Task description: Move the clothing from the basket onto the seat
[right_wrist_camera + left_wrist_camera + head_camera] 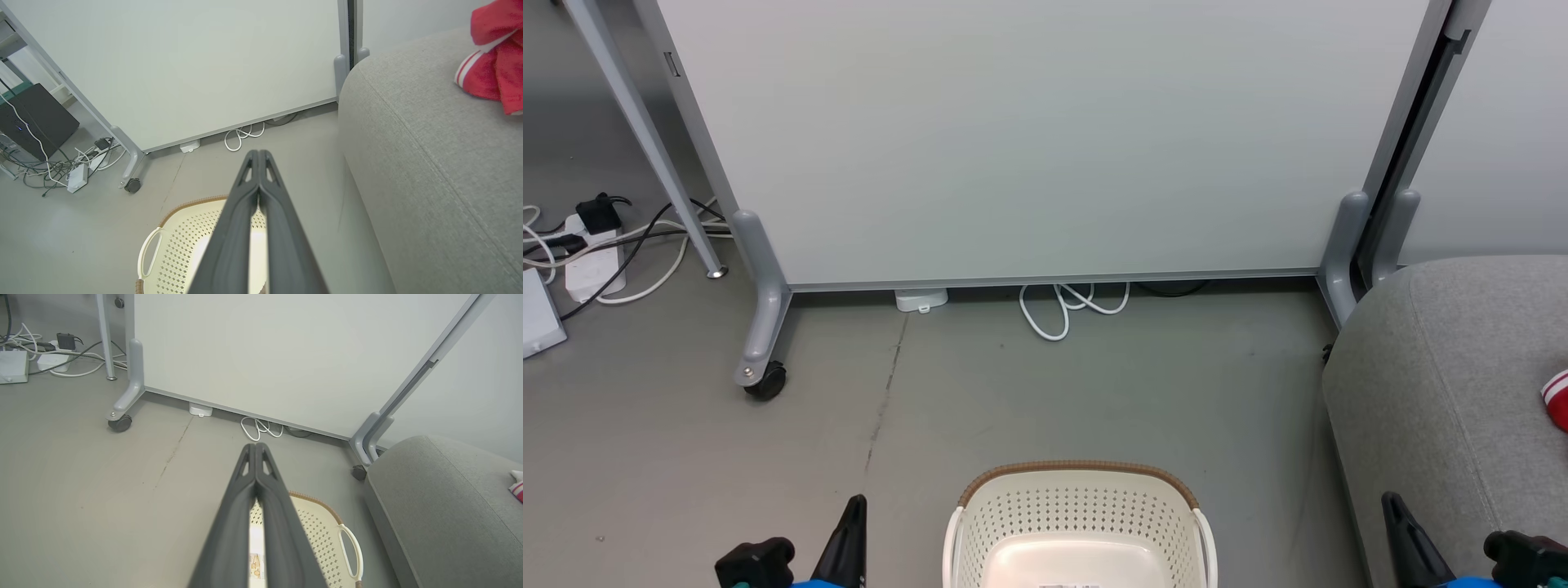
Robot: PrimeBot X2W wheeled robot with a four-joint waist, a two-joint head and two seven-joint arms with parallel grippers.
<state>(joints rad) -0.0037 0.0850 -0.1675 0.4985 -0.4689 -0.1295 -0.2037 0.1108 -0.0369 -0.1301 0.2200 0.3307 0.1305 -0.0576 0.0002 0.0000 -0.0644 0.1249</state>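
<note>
Dark at the fingers (229,522): found the left gripper (255,446) and the right gripper (259,152) each pressed together tip to tip, nothing held. Saw the cream basket (1078,472) between them on the floor (1094,392), bare bottom showing. Spotted the red clothing (490,69) lying on the grey seat (1437,367), right of the basket.

Red white-striped clothing (492,65) bunched on grey fabric seat (1437,376), cream perforated basket (1078,510) upright on floor (1094,384) beside it

Bright, even, diffuse light, soft faint shadows, sharp focus, wide-angle bending at wrist-view edges
</note>
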